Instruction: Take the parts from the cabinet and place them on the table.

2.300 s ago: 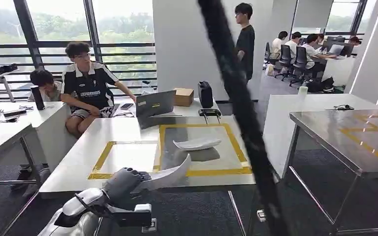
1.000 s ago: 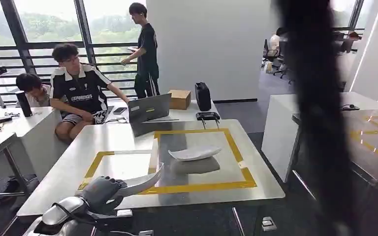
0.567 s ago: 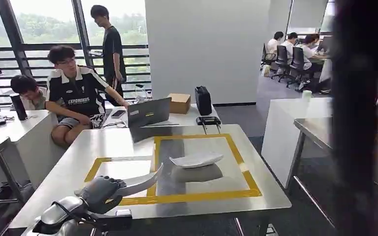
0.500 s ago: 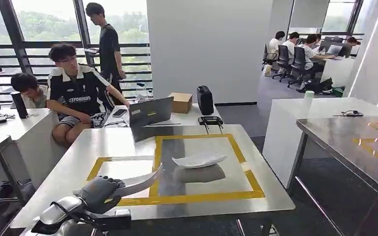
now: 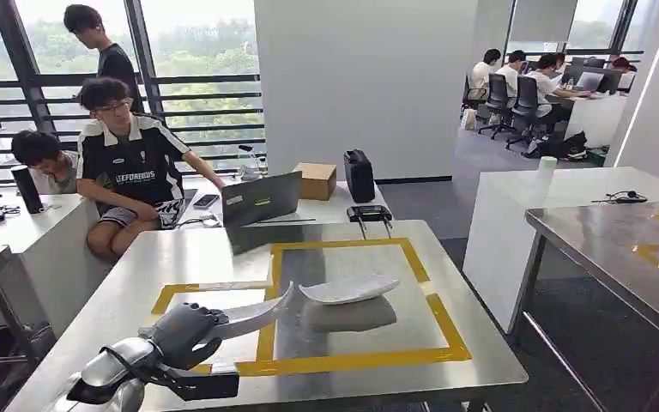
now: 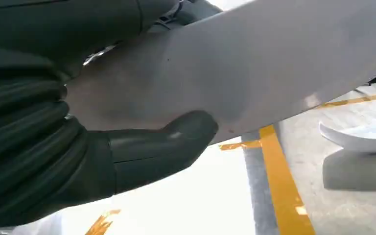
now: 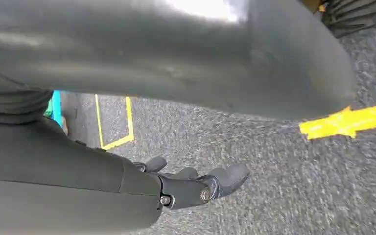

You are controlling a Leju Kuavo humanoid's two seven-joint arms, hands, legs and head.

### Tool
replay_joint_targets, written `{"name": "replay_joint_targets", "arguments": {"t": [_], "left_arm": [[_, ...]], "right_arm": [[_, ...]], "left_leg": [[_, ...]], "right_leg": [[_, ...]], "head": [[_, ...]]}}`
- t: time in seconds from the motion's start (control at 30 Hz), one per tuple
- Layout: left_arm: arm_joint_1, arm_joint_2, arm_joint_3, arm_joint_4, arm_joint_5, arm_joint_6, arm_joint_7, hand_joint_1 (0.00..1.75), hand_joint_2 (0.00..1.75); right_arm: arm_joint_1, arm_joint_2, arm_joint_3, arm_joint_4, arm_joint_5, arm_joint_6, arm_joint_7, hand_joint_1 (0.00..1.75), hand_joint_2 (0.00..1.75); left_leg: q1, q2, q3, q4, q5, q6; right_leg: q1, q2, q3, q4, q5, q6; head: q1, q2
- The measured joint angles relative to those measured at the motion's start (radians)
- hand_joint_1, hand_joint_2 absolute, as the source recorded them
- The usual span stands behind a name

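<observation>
Laptop (image 5: 263, 200) stands beyond the taped squares; left hand (image 5: 180, 332) grips a white part (image 5: 253, 314), right hand (image 7: 196, 186) hangs empty.

Two white curved plastic parts: one (image 5: 253, 316) gripped in the left hand (image 5: 180, 332), one (image 5: 348, 288) lying on the steel bench (image 5: 480, 343) inside the far-right yellow tape square (image 5: 429, 300). Two yellow tape squares on that bench, the second (image 5: 172, 296) at left. One grey laptop (image 5: 262, 199), one brown cardboard box (image 5: 316, 180), one black case (image 5: 359, 175). Three people by the far-left windows.
</observation>
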Motion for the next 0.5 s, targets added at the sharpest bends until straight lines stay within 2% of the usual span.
{"name": "replay_joint_targets", "arguments": {"t": [0.03, 0.07, 0.13, 0.17, 0.2, 0.23, 0.3, 0.33, 0.37, 0.4, 0.43, 0.5], "left_arm": [[-0.005, 0.0, 0.0, 0.0, 0.0, 0.0, 0.0, 1.75, 1.75], [-0.008, 0.0, 0.0, 0.0, 0.0, 0.0, 0.001, 1.75, 1.75], [-0.006, 0.002, 0.0, 0.003, 0.0, -0.003, 0.003, 1.75, 1.75], [-0.006, 0.003, 0.0, 0.006, -0.001, -0.005, 0.005, 1.75, 1.75], [-0.006, 0.004, 0.0, 0.007, -0.001, -0.006, 0.005, 1.75, 1.75], [-0.007, 0.006, 0.0, 0.007, -0.001, -0.006, 0.006, 1.75, 1.75], [-0.01, 0.013, 0.0, 0.007, -0.001, -0.006, 0.007, 1.75, 1.75], [-0.012, 0.016, 0.001, 0.008, -0.001, -0.006, 0.008, 1.75, 1.75], [-0.015, 0.019, 0.001, 0.01, -0.001, -0.007, 0.009, 1.75, 1.75], [-0.015, 0.02, 0.001, 0.01, -0.001, -0.008, 0.009, 1.75, 1.75], [-0.013, 0.024, 0.002, 0.01, -0.001, -0.008, 0.009, 1.75, 1.75], [-0.014, 0.026, 0.002, 0.01, -0.001, -0.008, 0.009, 1.75, 1.75]], "right_arm": [[0.0, 0.0, 0.0, 0.0, 0.0, 0.0, 0.0, 0.0, 0.0], [-0.001, 0.0, 0.0, 0.0, 0.001, 0.0, 0.0, 0.0, 0.0], [-0.002, 0.0, -0.001, 0.0, 0.003, 0.0, 0.0, 0.0, 0.0], [-0.002, 0.0, -0.001, 0.0, 0.005, 0.0, 0.0, 0.0, 0.0], [-0.001, 0.0, -0.001, 0.0, 0.007, 0.002, 0.001, 0.0, 0.0], [0.002, 0.0, -0.001, 0.0, 0.009, 0.003, 0.002, 0.0, 0.0], [0.002, 0.0, -0.001, 0.0, 0.011, 0.006, 0.001, 0.0, 0.0], [0.002, 0.0, -0.001, 0.0, 0.011, 0.007, 0.001, 0.0, 0.0], [-0.001, 0.0, -0.001, 0.0, 0.012, 0.008, 0.002, 0.0, 0.0], [-0.004, 0.0, -0.001, 0.0, 0.012, 0.009, 0.003, 0.0, 0.0], [-0.003, -0.001, -0.002, 0.0, 0.012, 0.01, 0.003, 0.0, 0.0], [-0.002, -0.002, -0.002, 0.0, 0.014, 0.009, 0.006, 0.0, 0.0]], "left_leg": [[0.001, 0.002, -0.025, 0.053, -0.007, -0.004], [0.003, 0.002, -0.068, 0.123, -0.025, -0.007], [0.009, 0.002, -0.159, 0.253, -0.085, -0.013], [0.012, 0.002, -0.189, 0.278, -0.094, -0.015], [0.015, 0.002, -0.193, 0.259, -0.074, -0.017], [0.016, 0.003, -0.18, 0.204, -0.029, -0.017], [0.016, 0.004, -0.129, 0.044, 0.089, -0.017], [0.016, 0.007, -0.117, -0.021, 0.137, -0.013], [0.012, 0.007, -0.116, -0.026, 0.092, -0.005], [0.01, 0.006, -0.109, -0.028, 0.108, 0.001], [0.012, 0.005, -0.109, -0.029, 0.11, 0.01], [0.017, 0.004, -0.091, -0.032, 0.104, 0.02]], "right_leg": [[-0.001, 0.001, 0.008, 0.0, -0.006, -0.007], [-0.001, 0.0, 0.013, 0.0, -0.012, -0.01], [-0.002, 0.001, 0.025, 0.0, -0.026, -0.011], [-0.002, 0.003, 0.034, 0.001, -0.034, -0.009], [-0.003, 0.003, 0.046, 0.001, -0.042, -0.007], [-0.004, 0.003, 0.059, 0.001, -0.052, -0.004], [-0.006, 0.003, 0.083, 0.002, -0.071, 0.003], [-0.006, 0.004, 0.084, 0.003, -0.08, 0.008], [-0.003, 0.007, 0.087, 0.005, -0.085, 0.016], [-0.002, 0.005, 0.089, 0.001, -0.091, 0.024], [-0.002, 0.004, 0.094, 0.009, -0.087, 0.031], [-0.001, 0.004, 0.095, 0.014, -0.102, 0.037]], "head": [[-0.001, 0.0], [-0.002, 0.0], [-0.002, 0.0], [-0.002, 0.0], [-0.002, 0.0], [-0.002, 0.0], [-0.002, 0.0], [-0.002, 0.0], [-0.003, 0.0], [-0.001, 0.0], [-0.001, 0.0], [0.0, 0.001]]}}
